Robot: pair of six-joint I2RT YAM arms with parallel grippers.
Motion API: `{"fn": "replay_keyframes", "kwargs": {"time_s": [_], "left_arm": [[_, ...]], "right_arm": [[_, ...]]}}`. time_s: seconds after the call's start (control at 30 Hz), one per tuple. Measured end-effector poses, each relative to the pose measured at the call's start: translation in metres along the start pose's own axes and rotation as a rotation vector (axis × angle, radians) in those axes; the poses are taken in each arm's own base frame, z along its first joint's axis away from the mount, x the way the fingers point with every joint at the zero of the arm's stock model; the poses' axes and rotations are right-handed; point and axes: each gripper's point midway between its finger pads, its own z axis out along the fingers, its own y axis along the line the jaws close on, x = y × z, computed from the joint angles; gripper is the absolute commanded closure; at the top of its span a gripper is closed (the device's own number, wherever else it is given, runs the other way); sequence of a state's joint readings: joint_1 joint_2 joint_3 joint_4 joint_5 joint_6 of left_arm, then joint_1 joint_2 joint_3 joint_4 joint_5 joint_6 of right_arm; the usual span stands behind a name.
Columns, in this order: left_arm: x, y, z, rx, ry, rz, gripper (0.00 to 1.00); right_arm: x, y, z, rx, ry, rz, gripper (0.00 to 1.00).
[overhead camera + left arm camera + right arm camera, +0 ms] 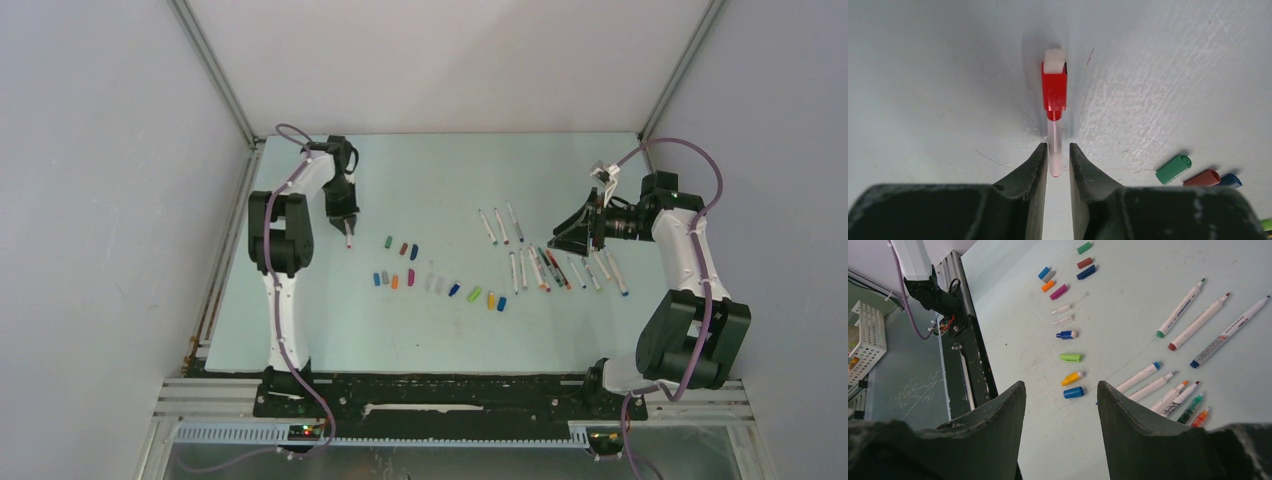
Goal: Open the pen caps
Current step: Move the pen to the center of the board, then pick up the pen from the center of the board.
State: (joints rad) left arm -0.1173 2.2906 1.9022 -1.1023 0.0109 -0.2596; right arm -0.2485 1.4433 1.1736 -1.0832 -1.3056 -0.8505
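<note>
Red-capped pen between left jaws, tip outward.

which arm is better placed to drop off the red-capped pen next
Left. Its gripper is around the body of the red-capped pen, hanging over bare table beside the loose caps. The right gripper is open and empty.

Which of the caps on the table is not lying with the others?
The red cap, still on the pen at the left gripper at the table's far left; all the others lie in the middle.
</note>
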Motion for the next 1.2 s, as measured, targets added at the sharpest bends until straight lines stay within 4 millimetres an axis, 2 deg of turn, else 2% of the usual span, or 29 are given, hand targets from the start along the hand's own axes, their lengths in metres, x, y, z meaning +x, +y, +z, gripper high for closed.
{"fn": "replay_keyframes", "kwargs": {"time_s": [0.2,0.33,0.53,0.63,0.77,0.9,1.07,1.2], "left_arm": [[0.003,-0.007,0.000,0.003,0.005,0.017,0.77],[0.008,-0.015,0.005,0.013,0.013,0.031,0.87],[0.018,-0.017,0.007,0.023,0.015,0.036,0.94],[0.021,-0.017,0.007,0.029,0.009,0.034,0.92],[0.032,-0.017,0.006,0.034,0.016,0.033,0.82],[0.040,-0.020,0.006,0.032,0.026,0.039,0.76],[0.040,-0.022,0.006,0.033,0.025,0.038,0.76],[0.040,-0.022,0.006,0.033,0.025,0.035,0.82]], "right_arm": [[0.000,0.000,-0.001,0.003,-0.002,0.000,0.43],[-0.001,0.001,-0.001,0.004,-0.003,-0.006,0.43],[-0.001,0.002,-0.002,0.004,-0.004,-0.016,0.43],[-0.001,0.002,-0.002,0.003,-0.004,-0.018,0.43],[-0.001,0.002,-0.002,0.003,-0.005,-0.019,0.43],[-0.002,0.003,-0.002,0.000,-0.008,-0.020,0.43],[-0.002,0.003,-0.002,0.000,-0.008,-0.024,0.43],[-0.002,0.003,-0.002,-0.001,-0.009,-0.025,0.43]]}}
